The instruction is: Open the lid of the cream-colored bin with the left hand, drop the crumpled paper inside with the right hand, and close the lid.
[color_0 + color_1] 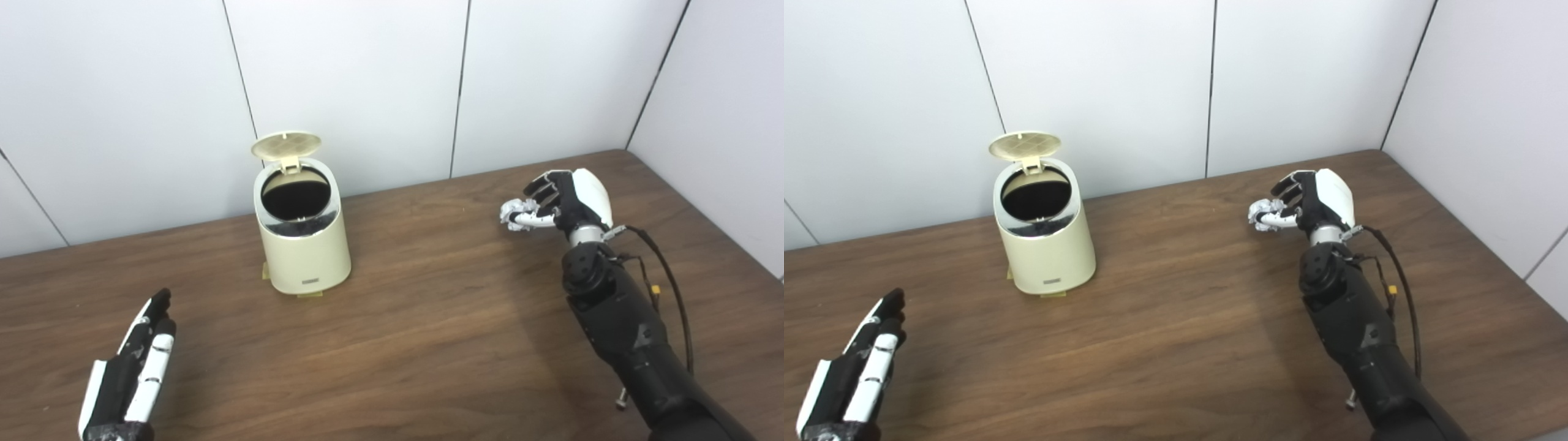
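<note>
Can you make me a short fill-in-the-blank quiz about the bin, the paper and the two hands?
1. The lid of the cream-colored bin stands ____.
2. The crumpled paper lies on the table by the thumb of the ____ hand.
3. The left hand holds ____.

Missing words: open; right; nothing

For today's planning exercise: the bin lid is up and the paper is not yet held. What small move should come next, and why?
Probably open the right robot hand and reposition it to grasp the paper: the bin's lid stands open, the paper is not yet gripped and is off to the bin's right, not above the opening.
</note>
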You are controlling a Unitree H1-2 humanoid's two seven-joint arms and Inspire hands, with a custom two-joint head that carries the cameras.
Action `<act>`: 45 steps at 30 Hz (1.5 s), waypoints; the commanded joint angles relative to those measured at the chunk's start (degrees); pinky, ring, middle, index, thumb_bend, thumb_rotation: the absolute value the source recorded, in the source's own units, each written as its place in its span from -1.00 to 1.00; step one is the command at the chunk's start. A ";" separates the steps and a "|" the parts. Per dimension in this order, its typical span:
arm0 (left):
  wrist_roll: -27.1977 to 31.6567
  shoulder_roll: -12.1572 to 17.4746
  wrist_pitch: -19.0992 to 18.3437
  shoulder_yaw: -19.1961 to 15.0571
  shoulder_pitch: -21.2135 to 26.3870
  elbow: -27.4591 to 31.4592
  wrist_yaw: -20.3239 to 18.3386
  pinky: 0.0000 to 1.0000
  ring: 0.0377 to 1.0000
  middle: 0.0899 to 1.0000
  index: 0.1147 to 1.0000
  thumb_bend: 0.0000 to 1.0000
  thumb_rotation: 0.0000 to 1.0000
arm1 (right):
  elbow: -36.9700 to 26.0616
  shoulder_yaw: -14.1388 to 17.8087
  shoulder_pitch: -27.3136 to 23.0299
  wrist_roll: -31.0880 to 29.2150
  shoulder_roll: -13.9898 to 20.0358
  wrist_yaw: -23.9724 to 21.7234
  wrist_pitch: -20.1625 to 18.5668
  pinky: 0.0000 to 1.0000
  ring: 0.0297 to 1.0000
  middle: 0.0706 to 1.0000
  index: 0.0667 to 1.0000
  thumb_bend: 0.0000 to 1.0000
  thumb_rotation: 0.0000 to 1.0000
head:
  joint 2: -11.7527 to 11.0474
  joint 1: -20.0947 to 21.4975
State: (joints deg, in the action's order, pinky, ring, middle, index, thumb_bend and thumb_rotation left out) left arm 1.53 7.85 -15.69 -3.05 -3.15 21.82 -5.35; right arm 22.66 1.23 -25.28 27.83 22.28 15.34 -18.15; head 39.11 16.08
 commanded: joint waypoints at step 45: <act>-1.99 1.11 3.31 0.10 1.80 0.15 0.27 1.00 1.00 0.98 0.95 0.01 0.48 | -1.77 -6.50 -3.06 8.86 3.53 -1.01 -0.31 -0.85 -0.79 -0.64 0.49 1.00 -0.63 | 0.58 0.56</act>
State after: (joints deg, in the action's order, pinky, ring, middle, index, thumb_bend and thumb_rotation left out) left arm -0.24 8.62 -14.30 -2.96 -3.02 21.33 -5.30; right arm 22.40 -5.54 -25.71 35.60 23.24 13.89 -18.84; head 39.64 16.70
